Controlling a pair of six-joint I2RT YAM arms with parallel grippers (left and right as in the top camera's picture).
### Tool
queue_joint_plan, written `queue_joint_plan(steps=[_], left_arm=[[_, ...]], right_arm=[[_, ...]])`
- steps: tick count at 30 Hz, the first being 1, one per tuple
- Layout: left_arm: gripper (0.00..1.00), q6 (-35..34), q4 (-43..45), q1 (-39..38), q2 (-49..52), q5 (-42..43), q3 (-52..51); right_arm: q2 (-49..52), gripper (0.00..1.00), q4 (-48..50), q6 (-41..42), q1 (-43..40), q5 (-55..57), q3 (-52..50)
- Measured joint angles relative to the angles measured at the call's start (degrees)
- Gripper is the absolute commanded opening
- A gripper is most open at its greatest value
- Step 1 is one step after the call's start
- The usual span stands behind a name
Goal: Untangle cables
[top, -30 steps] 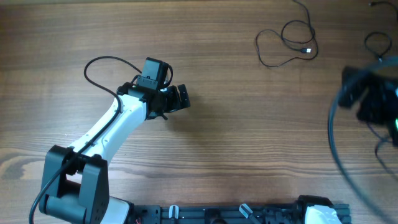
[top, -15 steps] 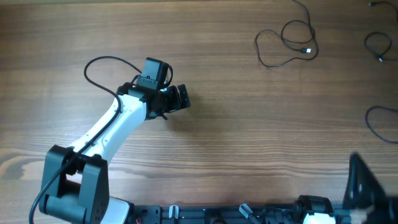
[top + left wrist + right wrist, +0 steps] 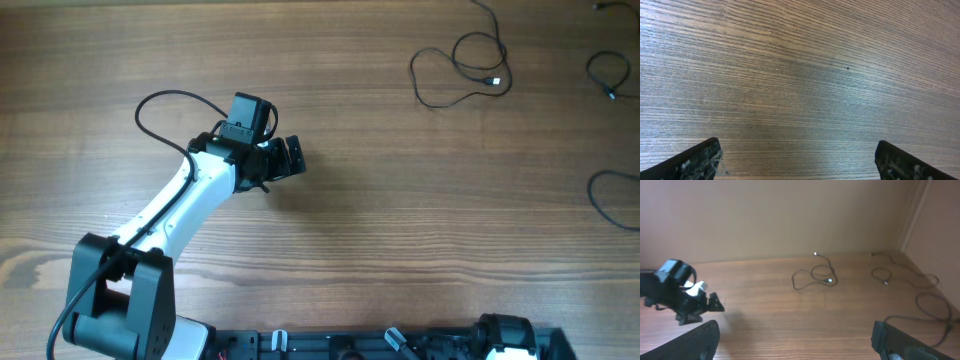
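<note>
Three thin black cables lie apart on the wooden table. A looped cable [image 3: 462,66] lies at the far centre-right and also shows in the right wrist view [image 3: 815,275]. A second cable [image 3: 603,73] lies at the far right corner [image 3: 890,274]. A third cable [image 3: 608,200] curves along the right edge [image 3: 935,311]. My left gripper [image 3: 290,157] is open and empty over bare wood left of centre, far from the cables; its wrist view [image 3: 800,162] shows only wood grain. My right gripper [image 3: 800,342] is open and empty, raised high and looking across the table, and out of the overhead view.
The left arm's thick black cable [image 3: 165,100] loops behind its wrist. The right arm's base [image 3: 510,335] sits at the near edge. A plain wall [image 3: 790,215] stands behind the table.
My right arm has swept from the right edge down to the near right corner and out of the overhead view, uncovering the cable at the right edge. The left arm has not moved.
</note>
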Motion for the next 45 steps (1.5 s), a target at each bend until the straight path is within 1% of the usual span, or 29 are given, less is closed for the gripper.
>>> queue_joint_plan(steps=[3, 11, 14, 20, 25, 31, 34, 41, 45], left_arm=[[1.00, 0.0, 0.0, 0.0, 0.0, 0.0, 0.0], [1.00, 0.0, 0.0, 0.0, 0.0, 0.0, 0.0], [1.00, 0.0, 0.0, 0.0, 0.0, 0.0, 0.0], [1.00, 0.0, 0.0, 0.0, 0.0, 0.0, 0.0], [1.00, 0.0, 0.0, 0.0, 0.0, 0.0, 0.0], [1.00, 0.0, 0.0, 0.0, 0.0, 0.0, 0.0], [1.00, 0.0, 0.0, 0.0, 0.0, 0.0, 0.0], [1.00, 0.0, 0.0, 0.0, 0.0, 0.0, 0.0], [1.00, 0.0, 0.0, 0.0, 0.0, 0.0, 0.0]], right_arm=[[-2.2, 1.00, 0.0, 1.1, 0.0, -0.6, 0.2], [-3.3, 1.00, -0.1, 14.6, 0.0, -1.2, -0.5], [-3.3, 1.00, -0.1, 18.4, 0.0, -1.2, -0.7], [-3.3, 1.00, -0.1, 21.8, 0.0, -0.7, -0.7], [-3.3, 1.00, 1.7, 22.2, 0.0, -0.1, -3.0], [-3.3, 1.00, 9.7, 22.4, 0.0, 0.8, -13.7], [-3.3, 1.00, 14.3, 22.4, 0.0, 1.0, -21.2], [-3.7, 1.00, 29.9, 22.6, 0.0, 1.0, -39.1], [-7.0, 1.00, 38.7, 22.6, 0.0, 1.0, -47.5]])
